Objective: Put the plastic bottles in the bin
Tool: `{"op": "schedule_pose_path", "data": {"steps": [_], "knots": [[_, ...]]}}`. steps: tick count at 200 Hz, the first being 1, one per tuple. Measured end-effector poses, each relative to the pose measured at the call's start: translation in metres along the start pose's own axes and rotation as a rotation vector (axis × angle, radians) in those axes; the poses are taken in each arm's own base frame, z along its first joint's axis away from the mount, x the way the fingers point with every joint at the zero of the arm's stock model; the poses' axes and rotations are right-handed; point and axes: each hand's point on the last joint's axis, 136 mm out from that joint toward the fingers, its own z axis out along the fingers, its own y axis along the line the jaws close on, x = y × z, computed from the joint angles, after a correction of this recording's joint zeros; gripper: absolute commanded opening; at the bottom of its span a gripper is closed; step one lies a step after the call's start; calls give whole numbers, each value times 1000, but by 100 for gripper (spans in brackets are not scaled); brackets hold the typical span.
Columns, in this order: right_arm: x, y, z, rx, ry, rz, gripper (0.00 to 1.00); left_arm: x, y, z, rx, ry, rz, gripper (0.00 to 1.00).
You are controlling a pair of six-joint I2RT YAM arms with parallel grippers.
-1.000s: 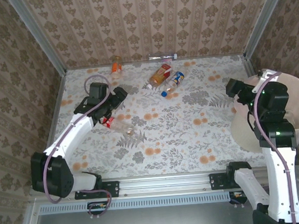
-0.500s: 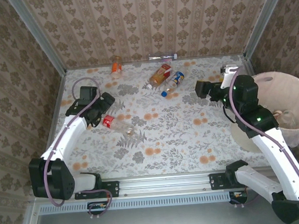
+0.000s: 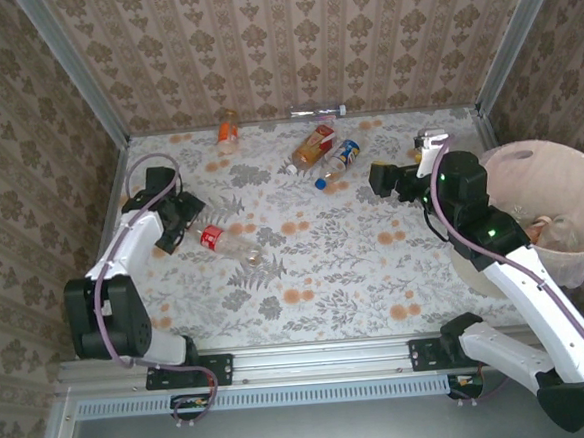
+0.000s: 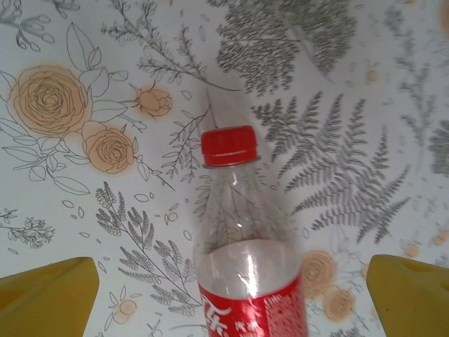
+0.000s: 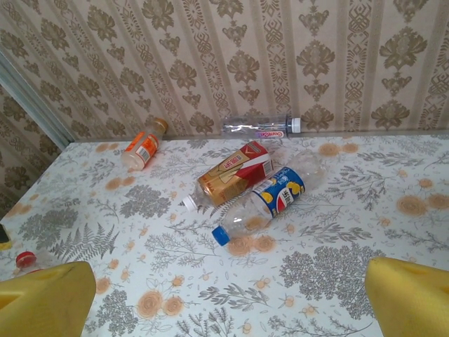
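Note:
A clear bottle with a red label (image 3: 229,243) lies on the flowered table, red cap (image 4: 228,145) pointing left in the top view. My left gripper (image 3: 182,225) hovers over its cap end, open, its yellow fingers (image 4: 45,298) standing wide either side of the bottle's body (image 4: 249,281) without touching it. My right gripper (image 3: 378,181) is open and holds nothing, facing a blue-label bottle (image 5: 280,193) and a gold-and-red-label bottle (image 5: 235,172). An orange-label bottle (image 5: 142,149) and a clear white-capped bottle (image 5: 259,128) lie by the back wall. The bin (image 3: 569,165) stands at the right.
Patterned walls close the table at the back and both sides, with metal posts in the far corners. Something pale lies inside the bin's bag (image 3: 553,229). Open tabletop (image 3: 345,265) stretches between the two arms.
My right arm swung from over the bin leftward to over the table near the blue-label bottle. My left gripper slid left and nearer, from above the red-label bottle toward its cap end.

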Motion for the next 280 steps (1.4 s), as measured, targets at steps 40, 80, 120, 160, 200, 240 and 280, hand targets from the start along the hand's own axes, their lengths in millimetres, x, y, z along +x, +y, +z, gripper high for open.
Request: {"op": "schedule_pose_path", "data": {"steps": [40, 80, 120, 160, 200, 240, 280], "knots": [[-2, -2, -7, 12, -16, -3, 100, 5, -11, 21, 26, 40, -33, 96], [-1, -8, -15, 34, -31, -2, 100, 33, -31, 24, 73, 83, -40, 100], [0, -8, -16, 38, -28, -4, 100, 54, -16, 43, 14, 138, -96, 99], [5, -8, -16, 37, -9, -13, 100, 61, -10, 65, -32, 167, -100, 83], [9, 0, -15, 10, 8, -37, 100, 59, -19, 69, 2, 151, -76, 70], [19, 6, -8, -9, 38, -50, 100, 54, -38, 68, 100, 137, -21, 63], [29, 23, 0, -94, 56, -50, 100, 51, -76, 35, 270, 88, 121, 56]]}}
